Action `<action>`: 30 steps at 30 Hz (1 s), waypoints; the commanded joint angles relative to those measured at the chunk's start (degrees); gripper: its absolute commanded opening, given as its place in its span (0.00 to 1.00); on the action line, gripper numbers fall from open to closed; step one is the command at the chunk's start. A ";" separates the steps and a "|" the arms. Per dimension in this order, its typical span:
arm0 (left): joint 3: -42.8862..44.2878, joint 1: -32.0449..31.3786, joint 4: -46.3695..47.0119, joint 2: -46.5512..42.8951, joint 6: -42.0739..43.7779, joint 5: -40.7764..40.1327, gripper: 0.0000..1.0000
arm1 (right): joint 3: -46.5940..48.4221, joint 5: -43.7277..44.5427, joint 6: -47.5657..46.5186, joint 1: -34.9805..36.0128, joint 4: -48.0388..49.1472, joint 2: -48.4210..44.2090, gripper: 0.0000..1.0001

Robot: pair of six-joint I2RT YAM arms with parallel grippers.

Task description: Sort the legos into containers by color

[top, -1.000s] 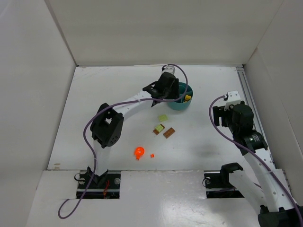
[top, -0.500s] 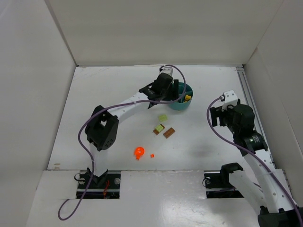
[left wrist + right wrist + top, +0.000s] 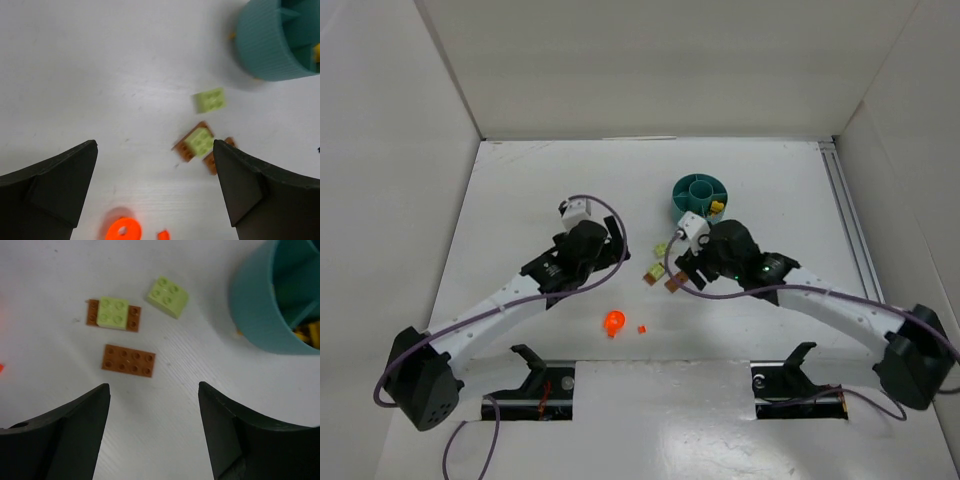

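Legos [image 3: 613, 321] loose on the bench [image 3: 50, 270]: brown plate [image 3: 128, 360], pale-green brick [image 3: 167, 296], green-on-brown stack [image 3: 113, 313], all studded. Left gripper [image 3: 154, 145] and right gripper [image 3: 152, 386] released, empty.

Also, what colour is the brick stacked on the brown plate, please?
The brick is pale yellow-green, clearest in the right wrist view.

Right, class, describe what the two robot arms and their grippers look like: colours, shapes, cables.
The left arm and the right arm both have white links between chunky black joints. A thin purple cable runs along each, and a small white box sits on each wrist. The left gripper and right gripper each have two broad matte black fingers tapering to wedge tips.
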 commanded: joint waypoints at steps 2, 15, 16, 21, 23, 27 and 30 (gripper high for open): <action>-7.71 0.56 -8.35 -6.97 -9.47 -3.97 1.00 | 7.25 3.24 3.76 7.12 8.74 11.32 0.76; -15.72 0.56 -8.88 -18.77 -12.20 -1.06 1.00 | 17.90 7.29 11.75 10.21 9.27 32.51 0.67; -15.72 0.56 -8.88 -18.77 -12.20 -1.06 1.00 | 17.91 7.29 12.28 10.21 9.27 33.04 0.67; -15.72 0.56 -8.88 -18.77 -12.20 -0.53 1.00 | 17.91 7.29 13.51 10.21 9.27 35.24 0.61; -15.72 0.56 -8.26 -19.29 -11.59 -0.01 1.00 | 17.91 7.29 14.04 10.21 9.27 35.25 0.59; -16.25 0.56 -7.56 -19.29 -11.59 0.61 1.00 | 17.91 7.29 14.57 10.21 9.27 35.25 0.36; -16.25 0.56 -7.03 -19.82 -10.98 0.61 1.00 | 17.29 6.76 14.57 10.21 9.27 32.62 0.27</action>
